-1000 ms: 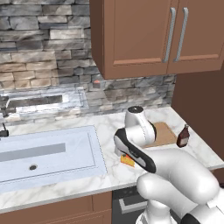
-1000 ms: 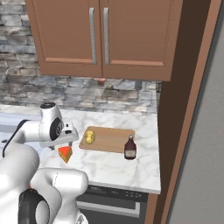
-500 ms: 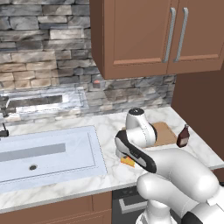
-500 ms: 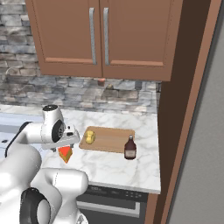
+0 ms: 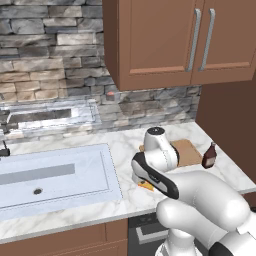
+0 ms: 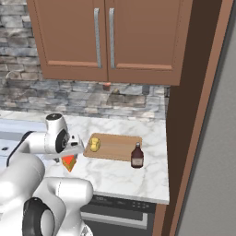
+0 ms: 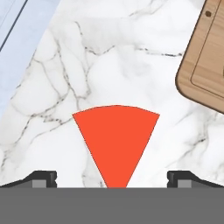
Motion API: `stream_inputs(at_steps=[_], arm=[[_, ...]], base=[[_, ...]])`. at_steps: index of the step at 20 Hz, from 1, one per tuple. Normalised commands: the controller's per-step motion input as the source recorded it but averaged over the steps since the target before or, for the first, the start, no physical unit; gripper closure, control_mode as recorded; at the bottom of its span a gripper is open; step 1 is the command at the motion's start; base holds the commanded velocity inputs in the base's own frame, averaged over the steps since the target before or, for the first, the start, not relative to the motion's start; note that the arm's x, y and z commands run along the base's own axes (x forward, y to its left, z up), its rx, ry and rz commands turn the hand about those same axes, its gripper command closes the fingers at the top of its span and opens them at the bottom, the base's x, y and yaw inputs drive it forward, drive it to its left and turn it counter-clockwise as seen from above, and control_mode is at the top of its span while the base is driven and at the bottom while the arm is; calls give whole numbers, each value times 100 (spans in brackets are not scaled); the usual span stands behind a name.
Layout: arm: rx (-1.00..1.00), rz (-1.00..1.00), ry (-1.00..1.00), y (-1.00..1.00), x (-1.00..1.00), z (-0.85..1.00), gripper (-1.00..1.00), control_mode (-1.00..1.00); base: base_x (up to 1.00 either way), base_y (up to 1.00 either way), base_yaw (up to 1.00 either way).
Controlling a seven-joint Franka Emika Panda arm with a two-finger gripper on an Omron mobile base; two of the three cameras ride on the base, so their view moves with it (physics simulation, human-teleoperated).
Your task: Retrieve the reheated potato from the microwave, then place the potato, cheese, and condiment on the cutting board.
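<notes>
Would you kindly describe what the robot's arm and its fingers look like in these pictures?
The arm is built of glossy white, rounded, bulbous segments, with dark bands at the joints and a round dark cap on the end of the upper segment. No loose cables show. In the hand view the fingers are small dark blocks with a lighter grey inset, and the gripper carries two of them.

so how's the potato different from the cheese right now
The potato is a rounded yellowish lump; the cheese is a flat-topped orange-red wedge. The potato already sits on the cutting board; the cheese lies off it on the marble counter, under the open tool. Both are small, similar in size, and neither is gripped.
</notes>
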Motion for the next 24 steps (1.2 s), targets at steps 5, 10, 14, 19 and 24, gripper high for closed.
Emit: stream_inputs(at_steps=[5, 10, 14, 19, 24], arm=[[1, 0, 0, 1, 0, -15, -100, -100], [2, 0, 0, 1, 1, -15, -100, -100], [4, 0, 0, 3, 1, -8, -100, -100], [3, 0, 0, 0, 0, -13, -100, -100], [1, -1, 0, 0, 1, -16, -100, -100]], base=[[0, 0, 0], [0, 0, 0], [0, 0, 0], [0, 0, 0], [0, 0, 0]])
